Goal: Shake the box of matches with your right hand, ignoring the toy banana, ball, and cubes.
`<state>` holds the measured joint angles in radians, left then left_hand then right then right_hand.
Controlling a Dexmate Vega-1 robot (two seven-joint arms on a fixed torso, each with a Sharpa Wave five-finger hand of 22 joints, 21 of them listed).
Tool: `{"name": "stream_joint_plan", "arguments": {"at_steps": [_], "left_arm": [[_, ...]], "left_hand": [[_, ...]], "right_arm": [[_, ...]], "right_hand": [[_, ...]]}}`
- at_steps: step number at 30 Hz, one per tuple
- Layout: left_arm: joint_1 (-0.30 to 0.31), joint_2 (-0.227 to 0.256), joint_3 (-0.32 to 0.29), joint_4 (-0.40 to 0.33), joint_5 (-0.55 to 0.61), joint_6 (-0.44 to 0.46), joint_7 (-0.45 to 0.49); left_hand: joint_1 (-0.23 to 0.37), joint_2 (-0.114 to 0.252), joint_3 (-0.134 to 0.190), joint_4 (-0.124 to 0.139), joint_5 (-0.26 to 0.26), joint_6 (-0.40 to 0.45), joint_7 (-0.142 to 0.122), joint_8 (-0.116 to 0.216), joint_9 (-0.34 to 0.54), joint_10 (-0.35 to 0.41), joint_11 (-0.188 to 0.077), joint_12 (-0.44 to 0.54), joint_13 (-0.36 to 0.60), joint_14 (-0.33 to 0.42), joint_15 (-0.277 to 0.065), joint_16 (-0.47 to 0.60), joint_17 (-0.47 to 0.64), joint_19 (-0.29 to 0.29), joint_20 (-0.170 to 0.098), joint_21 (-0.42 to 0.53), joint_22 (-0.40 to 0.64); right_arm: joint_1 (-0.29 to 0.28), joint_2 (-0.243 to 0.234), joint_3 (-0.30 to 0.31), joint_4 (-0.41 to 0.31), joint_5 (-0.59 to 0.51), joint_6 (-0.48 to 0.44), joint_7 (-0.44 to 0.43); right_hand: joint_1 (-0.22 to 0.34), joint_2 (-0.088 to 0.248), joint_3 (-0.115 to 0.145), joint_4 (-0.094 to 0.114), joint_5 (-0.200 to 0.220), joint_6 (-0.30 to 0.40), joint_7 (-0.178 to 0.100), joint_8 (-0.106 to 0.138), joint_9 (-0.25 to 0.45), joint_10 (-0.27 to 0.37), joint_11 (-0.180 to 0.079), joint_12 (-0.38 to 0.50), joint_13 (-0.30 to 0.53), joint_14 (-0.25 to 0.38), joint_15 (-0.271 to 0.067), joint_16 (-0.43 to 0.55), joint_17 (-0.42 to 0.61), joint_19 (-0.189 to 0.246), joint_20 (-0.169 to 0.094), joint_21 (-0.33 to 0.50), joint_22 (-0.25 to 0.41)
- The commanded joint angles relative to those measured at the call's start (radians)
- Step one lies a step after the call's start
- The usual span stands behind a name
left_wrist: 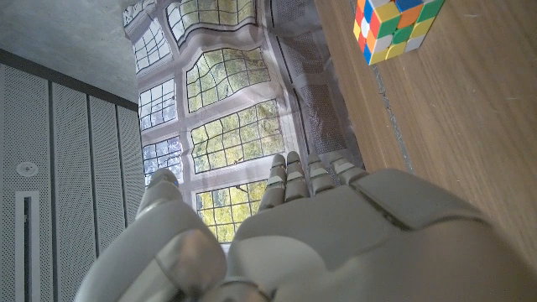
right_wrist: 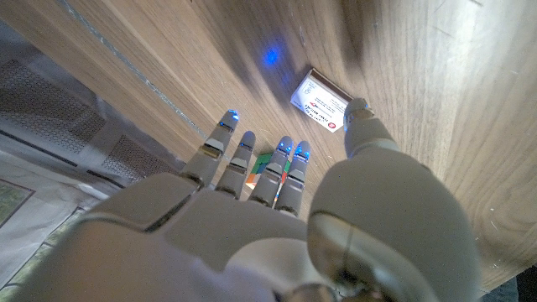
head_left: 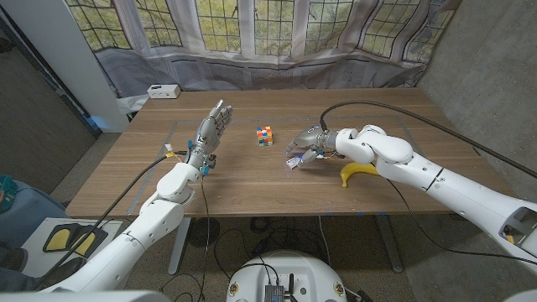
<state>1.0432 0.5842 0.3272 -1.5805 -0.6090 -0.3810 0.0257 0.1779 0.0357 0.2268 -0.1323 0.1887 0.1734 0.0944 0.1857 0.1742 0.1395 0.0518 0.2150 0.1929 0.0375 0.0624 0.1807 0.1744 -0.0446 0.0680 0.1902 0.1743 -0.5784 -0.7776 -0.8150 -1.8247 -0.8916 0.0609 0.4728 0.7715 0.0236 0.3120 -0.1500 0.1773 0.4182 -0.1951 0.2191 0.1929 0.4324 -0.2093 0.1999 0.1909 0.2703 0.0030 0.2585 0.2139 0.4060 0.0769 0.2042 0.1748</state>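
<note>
The matchbox (head_left: 291, 162) is small, white and red-labelled, and lies on the wooden table just below my right hand (head_left: 308, 144). In the right wrist view the matchbox (right_wrist: 320, 101) lies flat on the wood, with my thumb tip at its edge and the other fingers (right_wrist: 242, 153) stretched out apart from it. Nothing is held in the right hand (right_wrist: 252, 226). My left hand (head_left: 212, 127) stands at the table's left middle with its fingers straight and together, and holds nothing.
A coloured puzzle cube (head_left: 265, 135) sits between the two hands, and the cube (left_wrist: 394, 25) is well apart from my left hand (left_wrist: 319, 235). A yellow toy banana (head_left: 357, 172) lies under my right forearm. A white box (head_left: 162, 91) sits at the far left corner.
</note>
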Motion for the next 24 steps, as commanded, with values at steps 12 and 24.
{"name": "stream_joint_plan", "arguments": {"at_steps": [12, 24], "left_arm": [[-0.007, -0.015, -0.004, 0.028, -0.038, -0.004, -0.026], [-0.013, -0.011, -0.002, 0.032, -0.033, 0.009, -0.019]], "left_hand": [[0.032, 0.083, 0.048, 0.016, 0.002, 0.002, 0.011, 0.003, 0.004, 0.002, 0.01, -0.001, 0.003, 0.002, 0.016, 0.006, 0.005, -0.017, 0.017, 0.006, 0.007], [0.056, 0.136, 0.091, 0.023, 0.01, 0.007, 0.012, 0.003, 0.003, 0.006, 0.012, -0.001, 0.003, 0.006, 0.015, 0.007, 0.004, -0.018, 0.021, 0.008, 0.007]], "right_arm": [[0.036, 0.028, -0.045, 0.074, -0.053, 0.022, -0.035], [0.042, 0.038, -0.058, 0.094, -0.055, 0.024, -0.036]], "right_hand": [[0.013, 0.004, -0.002, -0.001, 0.006, 0.017, -0.001, 0.004, 0.005, 0.019, -0.002, 0.002, 0.001, 0.021, -0.006, 0.007, 0.003, 0.016, 0.002, 0.008, 0.002], [0.011, 0.005, -0.005, 0.001, 0.006, 0.024, 0.0, 0.006, 0.005, 0.027, -0.002, 0.003, 0.001, 0.032, -0.01, 0.011, 0.004, 0.02, 0.003, 0.008, 0.002]]}}
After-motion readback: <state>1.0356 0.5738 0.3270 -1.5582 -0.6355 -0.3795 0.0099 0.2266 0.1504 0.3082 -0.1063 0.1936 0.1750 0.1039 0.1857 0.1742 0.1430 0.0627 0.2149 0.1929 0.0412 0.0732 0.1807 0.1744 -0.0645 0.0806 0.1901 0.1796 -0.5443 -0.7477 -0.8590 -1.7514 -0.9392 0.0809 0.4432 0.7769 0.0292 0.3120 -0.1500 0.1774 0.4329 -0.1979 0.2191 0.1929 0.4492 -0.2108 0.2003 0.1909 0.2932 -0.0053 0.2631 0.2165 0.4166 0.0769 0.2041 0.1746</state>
